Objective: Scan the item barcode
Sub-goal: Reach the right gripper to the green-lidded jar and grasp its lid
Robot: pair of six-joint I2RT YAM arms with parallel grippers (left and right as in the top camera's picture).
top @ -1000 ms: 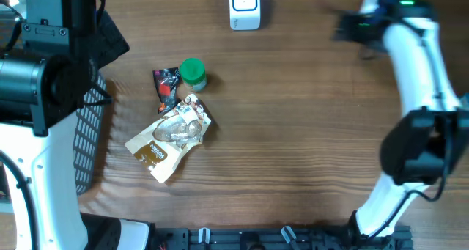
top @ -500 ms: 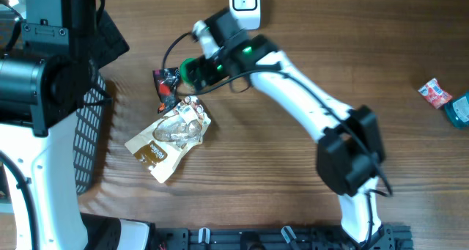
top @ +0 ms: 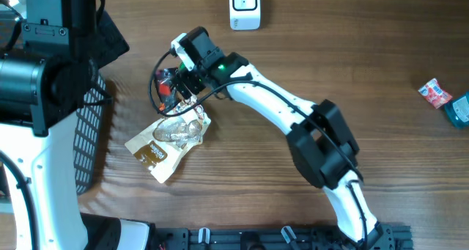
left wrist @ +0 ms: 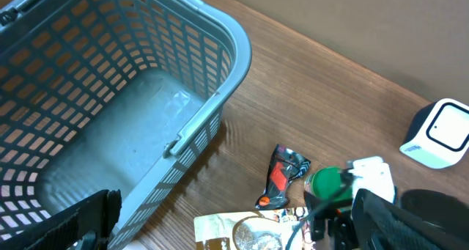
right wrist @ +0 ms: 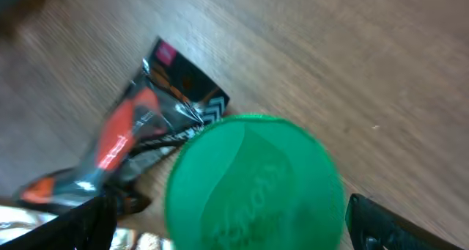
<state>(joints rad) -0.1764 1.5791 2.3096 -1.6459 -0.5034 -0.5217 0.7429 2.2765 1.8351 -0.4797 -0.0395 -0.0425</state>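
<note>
- The right gripper hung over the left-centre of the worktop, above a cluster of three items, its arm stretched across from the right side.
- Its jaws were spread wide and empty. In the right wrist view one finger showed left of the green-lidded container and the other to its right. Whether either finger touched the lid could not be told.
- The green-lidded container stood upright, seen lid-on from above. In the overhead view the gripper hid it.
- A black-and-red wrapper lay flat just left of the container, one end tucked against the lid's edge.
- A brown-and-gold pouch lay on the near side of those two, tilted, its top end just beside the wrapper.
- The white scanner sat at the middle of the far edge, well apart from the cluster.
- A grey slatted basket stood along the left edge, beside the wrapper but not touching it.
- The left gripper was held high over the left edge, looking down at the basket and the cluster. Its jaws were released and gripped nothing; one finger showed over the basket.
- A red packet and a teal item lay together at the right edge.
</note>
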